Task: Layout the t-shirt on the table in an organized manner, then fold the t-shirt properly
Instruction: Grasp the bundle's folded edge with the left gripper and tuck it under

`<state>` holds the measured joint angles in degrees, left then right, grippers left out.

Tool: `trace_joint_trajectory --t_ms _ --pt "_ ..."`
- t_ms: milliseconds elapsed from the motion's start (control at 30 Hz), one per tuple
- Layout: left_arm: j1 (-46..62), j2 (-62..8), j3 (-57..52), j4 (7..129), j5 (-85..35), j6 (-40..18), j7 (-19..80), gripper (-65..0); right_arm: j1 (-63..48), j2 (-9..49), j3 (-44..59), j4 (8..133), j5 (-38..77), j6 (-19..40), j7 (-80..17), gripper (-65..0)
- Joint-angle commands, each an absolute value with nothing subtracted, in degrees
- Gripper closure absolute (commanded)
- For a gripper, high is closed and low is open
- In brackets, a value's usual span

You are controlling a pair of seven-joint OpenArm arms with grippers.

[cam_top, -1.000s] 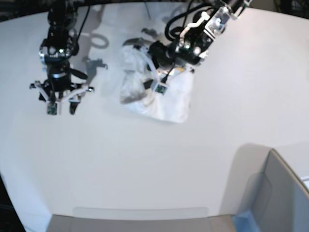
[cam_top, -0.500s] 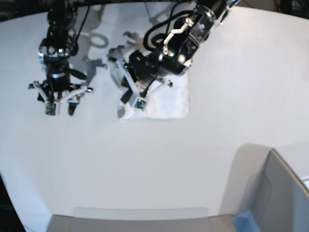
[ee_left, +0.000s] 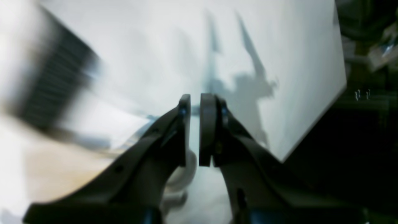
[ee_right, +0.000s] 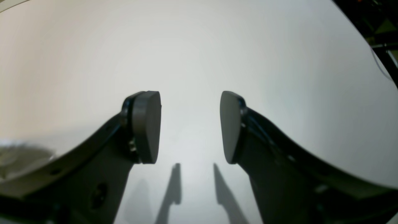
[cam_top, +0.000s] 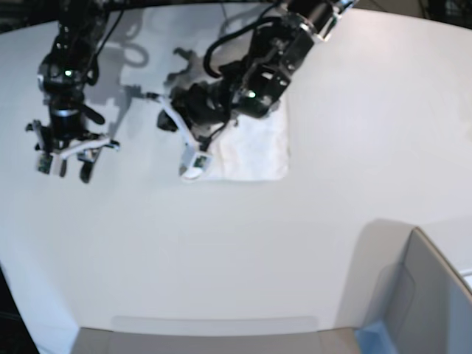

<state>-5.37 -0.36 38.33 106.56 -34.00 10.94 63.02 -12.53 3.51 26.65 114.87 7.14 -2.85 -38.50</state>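
The t-shirt (cam_top: 257, 150) lies on the table (cam_top: 221, 251) as a folded white rectangle, a dark print showing, its upper part covered by my left arm. My left gripper (cam_top: 189, 167) hangs high over the shirt's near left corner. In the left wrist view, which is blurred by motion, its jaws (ee_left: 194, 127) stand a narrow slit apart with nothing between them. My right gripper (cam_top: 65, 164) is far off to the left over bare table. Its pads (ee_right: 146, 124) stand wide apart and hold nothing.
A grey bin (cam_top: 428, 302) with a blue corner stands at the near right. The table's curved far edge runs behind both arms. A dark area past the table edge (ee_left: 311, 124) shows in the left wrist view.
My left arm swept leftward over the shirt, laying a flap across so the cloth lies flat as a rectangle, and its jaws parted a little. My right arm shifted left.
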Motion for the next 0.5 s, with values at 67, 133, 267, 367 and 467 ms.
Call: trace_joint_trajectory --t_ms 67,133,267,367,467 --pt "-4.6 0.7 33.4 113.3 -34.6 10.2 60.6 -3.9 -12.0 4.2 28.6 115.7 8.7 -3.0 -37.0 -30.8" --pt "-2.9 -0.5 31.6 114.1 -34.6 10.2 60.4 -2.5 -12.1 4.2 28.7 115.7 8.9 -3.0 -37.1 -30.8" --pt "-1.7 -2.4 32.3 116.4 -34.6 10.2 57.1 -0.6 -13.3 4.4 28.6 115.4 9.3 -3.0 -36.9 -30.8" --pt "-0.7 -4.2 32.1 115.3 -34.3 10.4 53.9 -0.6 -13.7 4.4 28.5 115.4 9.3 -3.0 -36.9 -30.8" --pt "-0.7 -6.6 32.1 111.3 -34.2 10.5 51.6 -0.6 -13.7 4.2 28.4 115.6 9.3 -3.0 -36.9 -30.8"
